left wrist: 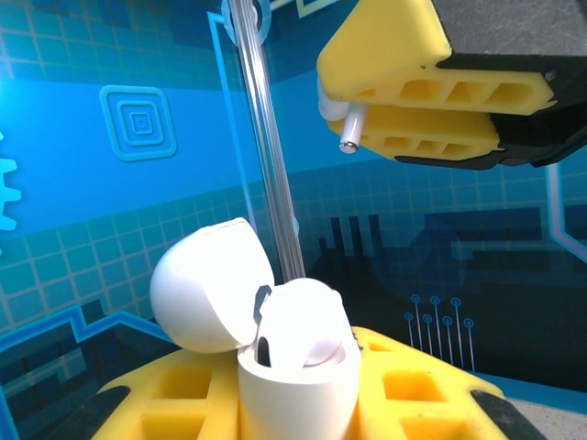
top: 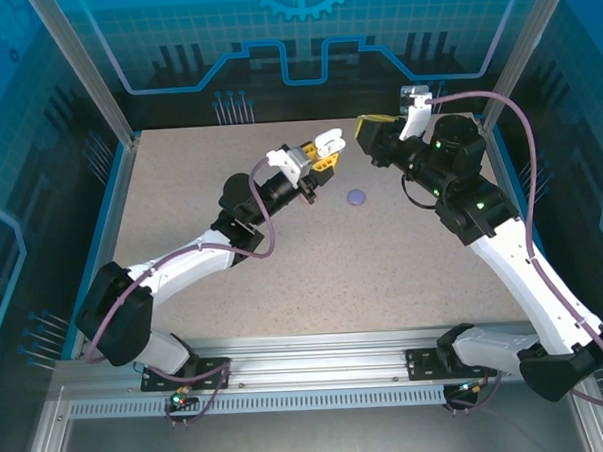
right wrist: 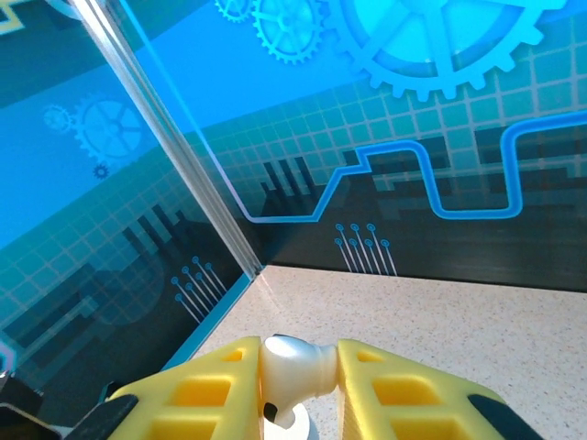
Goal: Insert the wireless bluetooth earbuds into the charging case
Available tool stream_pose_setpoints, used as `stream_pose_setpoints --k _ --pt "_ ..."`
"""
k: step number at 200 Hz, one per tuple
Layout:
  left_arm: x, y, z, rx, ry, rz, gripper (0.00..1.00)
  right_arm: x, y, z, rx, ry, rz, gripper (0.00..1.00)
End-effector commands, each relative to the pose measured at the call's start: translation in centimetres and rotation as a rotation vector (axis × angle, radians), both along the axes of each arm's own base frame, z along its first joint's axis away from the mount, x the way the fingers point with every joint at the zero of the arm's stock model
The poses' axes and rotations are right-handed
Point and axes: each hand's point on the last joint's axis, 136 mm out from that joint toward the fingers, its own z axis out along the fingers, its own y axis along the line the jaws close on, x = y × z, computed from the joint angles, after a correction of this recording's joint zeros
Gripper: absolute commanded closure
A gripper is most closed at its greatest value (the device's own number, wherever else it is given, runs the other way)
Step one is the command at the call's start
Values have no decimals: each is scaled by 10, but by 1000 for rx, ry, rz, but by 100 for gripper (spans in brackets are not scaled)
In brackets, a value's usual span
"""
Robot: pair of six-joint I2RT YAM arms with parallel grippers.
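My left gripper is shut on the body of a white charging case and holds it upright above the table. The case's lid is flipped open to the left. A white rounded earbud sits in the case's mouth. My right gripper is shut on another white earbud, pinched between its yellow fingers. In the left wrist view that earbud's stem tip pokes out of the right gripper's fingers, above and to the right of the case. The two grippers hang close together, apart.
A small round purple object lies on the speckled table just in front of the two grippers. Blue and dark patterned enclosure walls with metal posts ring the table. The right arm reaches in from the right.
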Motion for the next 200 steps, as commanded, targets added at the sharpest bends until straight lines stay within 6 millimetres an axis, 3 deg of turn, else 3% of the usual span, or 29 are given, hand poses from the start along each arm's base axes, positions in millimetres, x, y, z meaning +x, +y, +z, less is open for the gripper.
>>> stream_pose_setpoints --k 1,93,200 --pt "-7 -4 22 -20 -75 -23 100 -6 12 5 -6 -43 53 75" --pt "-4 -9 22 -16 -62 -24 100 4 31 -22 -74 19 93 76" --pt "-2 -9 19 -9 -43 -18 100 13 23 -44 -174 40 33 78"
